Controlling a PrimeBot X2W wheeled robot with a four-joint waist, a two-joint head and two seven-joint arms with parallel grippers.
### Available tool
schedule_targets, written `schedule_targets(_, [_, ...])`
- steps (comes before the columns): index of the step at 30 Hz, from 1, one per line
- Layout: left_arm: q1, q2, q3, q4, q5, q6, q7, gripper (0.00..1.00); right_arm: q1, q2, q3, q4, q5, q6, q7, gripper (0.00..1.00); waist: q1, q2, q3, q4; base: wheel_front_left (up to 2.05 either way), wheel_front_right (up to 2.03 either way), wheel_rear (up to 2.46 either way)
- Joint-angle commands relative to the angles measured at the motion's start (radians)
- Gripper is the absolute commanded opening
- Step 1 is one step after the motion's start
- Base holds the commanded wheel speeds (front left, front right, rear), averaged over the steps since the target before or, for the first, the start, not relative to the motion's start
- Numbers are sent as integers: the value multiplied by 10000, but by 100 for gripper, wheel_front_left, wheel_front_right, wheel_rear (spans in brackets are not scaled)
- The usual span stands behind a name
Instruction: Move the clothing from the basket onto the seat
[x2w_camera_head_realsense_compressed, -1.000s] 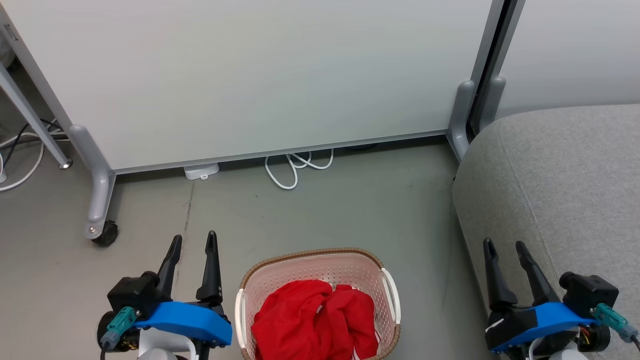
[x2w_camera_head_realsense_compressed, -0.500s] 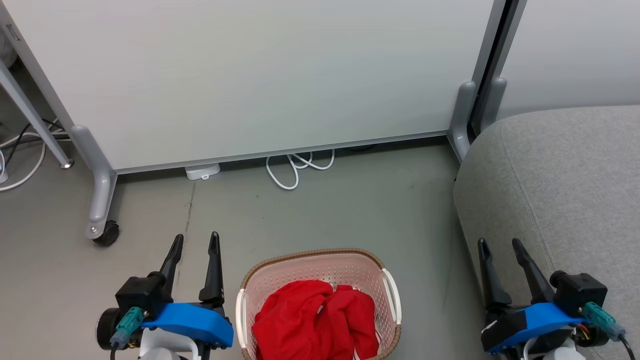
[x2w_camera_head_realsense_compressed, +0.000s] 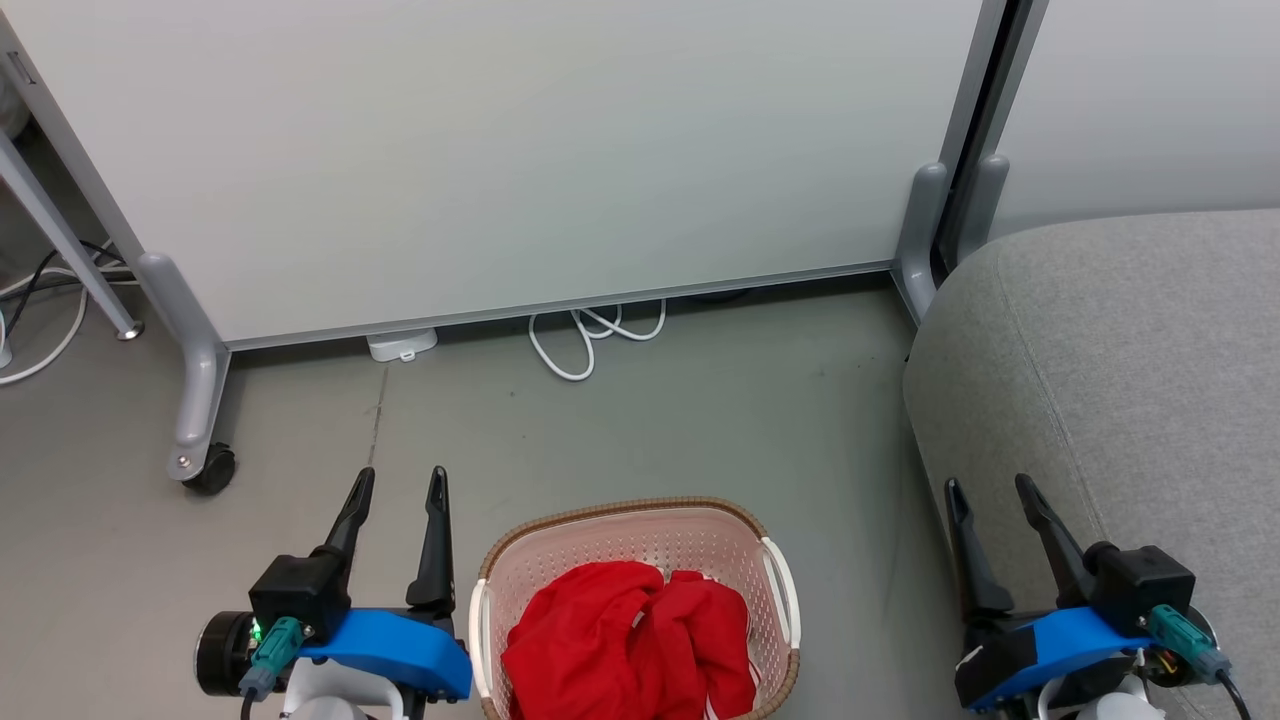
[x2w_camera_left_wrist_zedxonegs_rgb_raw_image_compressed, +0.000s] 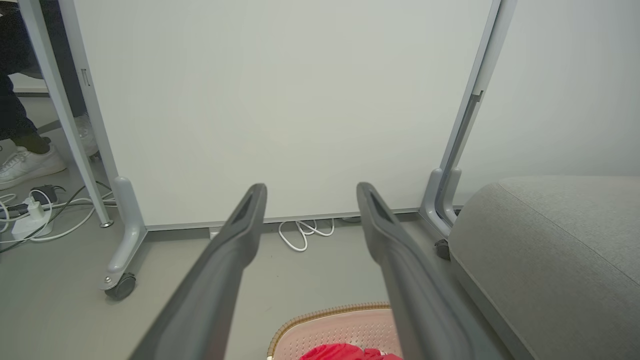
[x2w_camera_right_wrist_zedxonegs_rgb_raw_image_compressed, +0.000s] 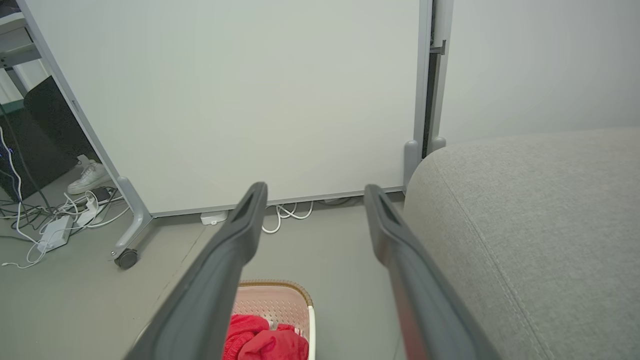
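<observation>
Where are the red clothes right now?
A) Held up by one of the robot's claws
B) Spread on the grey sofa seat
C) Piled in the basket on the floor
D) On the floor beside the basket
C: the red clothes lie bunched inside the basket, and the left gripper and right gripper are open, holding nothing.

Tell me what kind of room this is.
Probably a lab or office staged as a living room: a white partition on casters, loose cable on the bare grey floor, and a grey seat beside a basket of red clothing.
</observation>
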Motion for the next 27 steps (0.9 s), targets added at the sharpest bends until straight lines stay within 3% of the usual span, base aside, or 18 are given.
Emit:
schedule_targets(1, [-138,29,3,17,57,16,-52,100,-115,-59,24,-9,-27,4,-55,100,0,0,3,0,0,0,0])
schedule_targets(17, [-125,27,-38,41,40,-11,-52,100,-131,-59,106,-75,109,4,-55,100,0,0,184,-53,0,0,0])
schedule_targets(27, [-521,30,-127,398,226,-94,-49,100,-531,-56,417,-360,297,4,-51,100,0,0,1148,-427,0,0,0])
